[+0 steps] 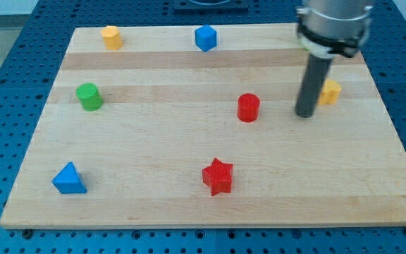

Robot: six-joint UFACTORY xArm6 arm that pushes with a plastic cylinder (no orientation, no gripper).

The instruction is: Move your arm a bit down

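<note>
My tip [304, 113] rests on the wooden board [189, 190] at the view's right. A yellow block [330, 92] sits just to its upper right, partly hidden by the rod. A red cylinder [248, 107] stands to the tip's left, apart from it. A red star [218, 176] lies lower, near the view's bottom centre. A blue triangular block [69, 178] is at the lower left. A green cylinder [89, 96] is at the left. A yellow block [111, 37] and a blue block [205, 37] sit near the top edge.
The board lies on a blue perforated table [5, 85]. The arm's grey body [333, 25] hangs over the board's top right corner.
</note>
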